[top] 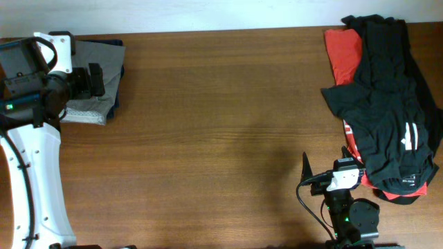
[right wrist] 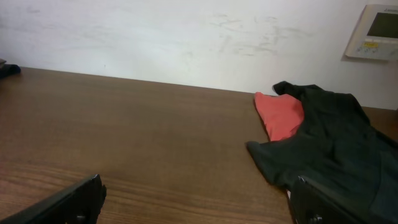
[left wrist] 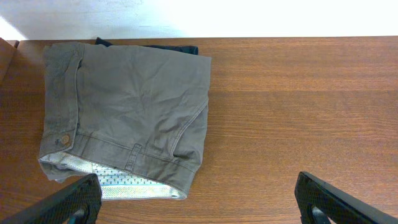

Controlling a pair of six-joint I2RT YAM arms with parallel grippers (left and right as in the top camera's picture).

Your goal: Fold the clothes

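Note:
A folded grey garment (top: 97, 62) with a button and a pale patterned lining lies at the far left corner, and also shows in the left wrist view (left wrist: 130, 106). A navy garment's edge (left wrist: 149, 45) peeks out from under it. My left gripper (top: 97, 79) is open and empty, high above the grey garment. A crumpled black garment with white marks (top: 391, 104) lies over a red one (top: 344, 52) at the right. My right gripper (top: 332, 171) is open and empty, just left of that pile's near end (right wrist: 196, 205). The black garment (right wrist: 336, 143) and the red one (right wrist: 281, 115) show ahead of it.
The brown wooden table (top: 221, 117) spans the whole view, with a white wall behind it. A wall control panel (right wrist: 375, 31) hangs at the upper right in the right wrist view. My left arm's white forearm reaches along the left edge.

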